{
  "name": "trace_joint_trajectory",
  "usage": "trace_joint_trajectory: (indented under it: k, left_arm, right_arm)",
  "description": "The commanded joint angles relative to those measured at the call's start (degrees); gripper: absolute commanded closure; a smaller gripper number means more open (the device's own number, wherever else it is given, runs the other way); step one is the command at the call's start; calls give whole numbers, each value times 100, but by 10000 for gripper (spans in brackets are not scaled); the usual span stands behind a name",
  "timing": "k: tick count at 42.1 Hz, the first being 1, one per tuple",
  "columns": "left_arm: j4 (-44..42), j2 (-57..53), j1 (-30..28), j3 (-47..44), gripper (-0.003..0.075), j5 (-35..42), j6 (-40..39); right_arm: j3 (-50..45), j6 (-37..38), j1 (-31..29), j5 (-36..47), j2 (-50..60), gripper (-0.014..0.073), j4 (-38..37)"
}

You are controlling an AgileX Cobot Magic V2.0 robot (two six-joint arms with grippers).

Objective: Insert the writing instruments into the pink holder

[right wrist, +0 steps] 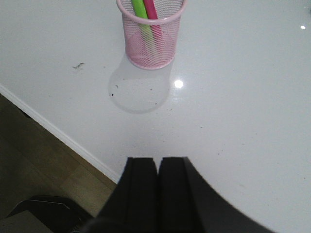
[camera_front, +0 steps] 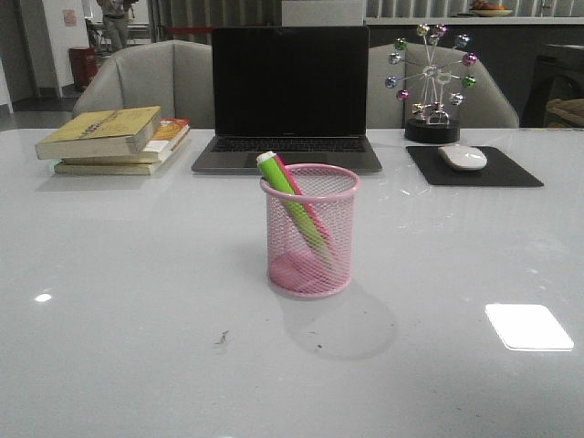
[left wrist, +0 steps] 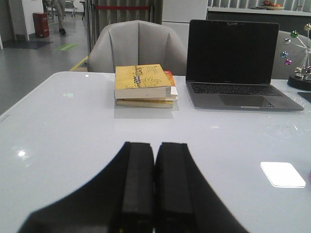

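Observation:
The pink holder [camera_front: 310, 233] stands upright in the middle of the white table [camera_front: 119, 301]. Inside it lean a lime green pen [camera_front: 290, 203] with a white end and a bright pink pen [camera_front: 306, 205], both tilted toward the left rim. The right wrist view shows the holder [right wrist: 149, 41] with the green pen [right wrist: 140, 8] and the pink pen [right wrist: 150, 9] in it. My right gripper [right wrist: 158, 160] is shut and empty, back over the table's near edge, well apart from the holder. My left gripper [left wrist: 155, 145] is shut and empty above bare table. Neither gripper appears in the front view.
A stack of books [camera_front: 114, 139] lies at the back left, a laptop [camera_front: 288, 96] behind the holder, a mouse [camera_front: 463, 157] on a black pad and a ball ornament [camera_front: 432, 87] at the back right. The table's near edge [right wrist: 58, 133] drops to the floor.

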State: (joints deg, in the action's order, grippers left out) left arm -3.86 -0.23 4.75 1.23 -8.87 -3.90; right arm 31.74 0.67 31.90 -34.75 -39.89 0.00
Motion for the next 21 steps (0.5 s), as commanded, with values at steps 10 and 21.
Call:
trace_joint_trajectory:
  k: [10, 21]
  left_arm:
    - [-28, -114, -20, -169, 620, 1140, -20]
    - [684, -114, -20, -169, 620, 1207, 918]
  right_arm:
    - [160, -67, -7, 424, 33, 526, -67]
    - [160, -67, -7, 429, 33, 526, -67]
